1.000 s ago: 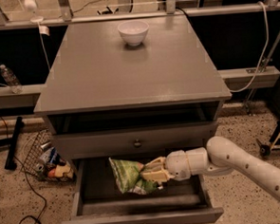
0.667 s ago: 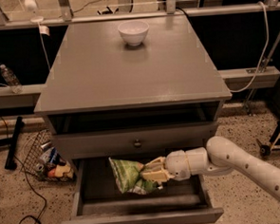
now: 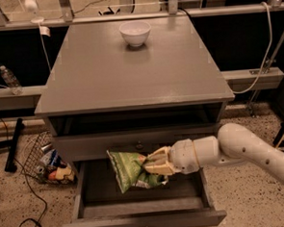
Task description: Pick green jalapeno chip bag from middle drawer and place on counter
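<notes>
Green bag (image 3: pixel 127 170) in hand (image 3: pixel 152 164) over drawer (image 3: pixel 94 191)

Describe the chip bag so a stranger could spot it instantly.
Find the grey cabinet whose counter carries a white bowl. Its pulled-out middle drawer sits lowest; over it the gripper pinches the green jalapeno chip bag, the only crinkly green thing there.

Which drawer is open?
The lowest one, the middle drawer, pulled out beneath the shut drawer front. The gripper is over it, shut on the green jalapeno chip bag.
</notes>
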`<state>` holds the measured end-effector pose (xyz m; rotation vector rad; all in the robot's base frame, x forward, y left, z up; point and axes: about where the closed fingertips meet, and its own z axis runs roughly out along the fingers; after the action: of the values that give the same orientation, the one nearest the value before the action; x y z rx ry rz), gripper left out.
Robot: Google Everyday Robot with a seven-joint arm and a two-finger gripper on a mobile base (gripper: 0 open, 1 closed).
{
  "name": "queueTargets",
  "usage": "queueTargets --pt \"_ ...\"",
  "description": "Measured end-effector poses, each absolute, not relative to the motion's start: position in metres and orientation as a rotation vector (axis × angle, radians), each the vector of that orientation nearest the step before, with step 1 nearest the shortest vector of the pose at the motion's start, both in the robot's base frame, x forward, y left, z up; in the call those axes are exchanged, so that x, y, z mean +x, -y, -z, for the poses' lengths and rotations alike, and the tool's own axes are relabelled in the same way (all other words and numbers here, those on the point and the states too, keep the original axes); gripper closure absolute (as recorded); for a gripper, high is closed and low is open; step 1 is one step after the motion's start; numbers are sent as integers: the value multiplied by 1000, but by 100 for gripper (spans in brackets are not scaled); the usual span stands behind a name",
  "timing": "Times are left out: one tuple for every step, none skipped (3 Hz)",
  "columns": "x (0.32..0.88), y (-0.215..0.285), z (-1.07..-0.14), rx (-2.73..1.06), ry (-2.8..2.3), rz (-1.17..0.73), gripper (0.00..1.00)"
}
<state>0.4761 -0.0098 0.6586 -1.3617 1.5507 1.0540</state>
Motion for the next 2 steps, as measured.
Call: queueTargets --pt "482 12 -718 -1444 -1499 -927 100" --pt "498 12 -776 -1509 -1448 -827 100"
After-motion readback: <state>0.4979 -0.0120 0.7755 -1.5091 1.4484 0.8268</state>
